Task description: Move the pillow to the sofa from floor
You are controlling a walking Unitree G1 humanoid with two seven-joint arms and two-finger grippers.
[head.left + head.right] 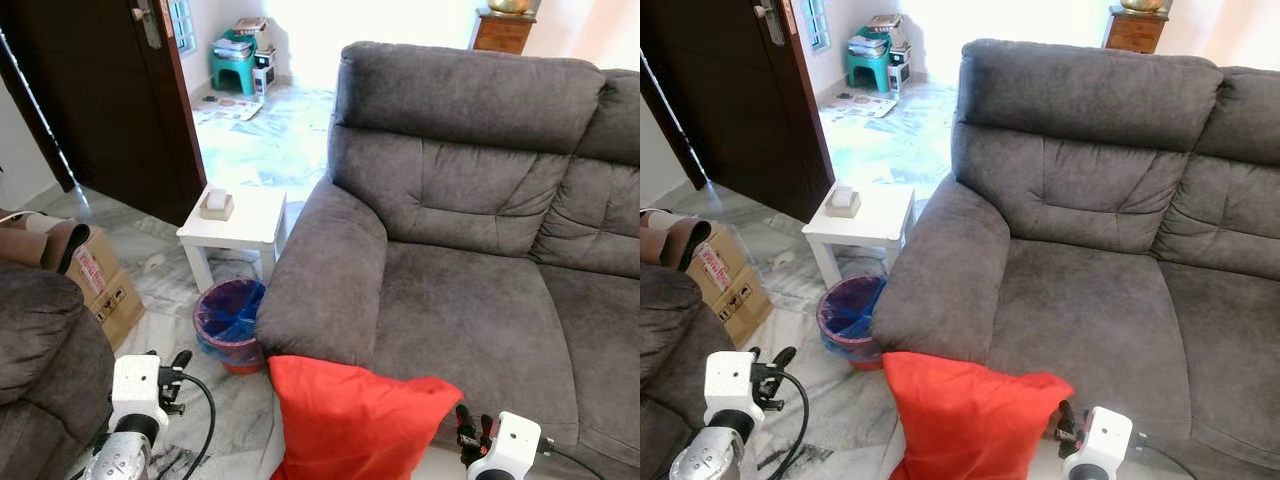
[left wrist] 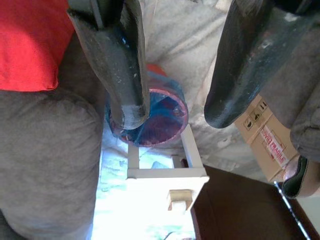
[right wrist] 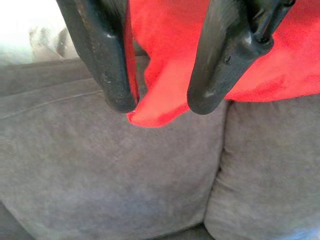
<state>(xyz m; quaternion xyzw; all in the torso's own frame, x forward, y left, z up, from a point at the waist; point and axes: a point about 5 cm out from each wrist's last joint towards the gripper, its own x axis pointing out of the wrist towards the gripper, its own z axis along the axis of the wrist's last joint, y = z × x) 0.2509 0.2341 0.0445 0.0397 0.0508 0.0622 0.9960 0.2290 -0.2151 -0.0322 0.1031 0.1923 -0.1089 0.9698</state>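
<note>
The red pillow [image 1: 350,420] stands upright at the bottom of the head view, leaning against the front of the grey sofa [image 1: 470,320] below its left armrest. My right gripper [image 1: 472,428] is open just right of the pillow's upper right corner. In the right wrist view its fingers [image 3: 107,65] stand apart, with the pillow's corner [image 3: 152,112] showing between their tips over the sofa fabric. My left gripper [image 1: 175,378] is open and holds nothing, low at the left, apart from the pillow. The pillow's lower part is cut off by the picture's edge.
A blue-lined bin [image 1: 232,320] stands on the floor beside the armrest, in front of a white side table [image 1: 245,225] carrying a small box [image 1: 216,205]. A cardboard box [image 1: 105,285] and a grey armchair [image 1: 40,350] crowd the left. A dark door [image 1: 110,100] stands open behind.
</note>
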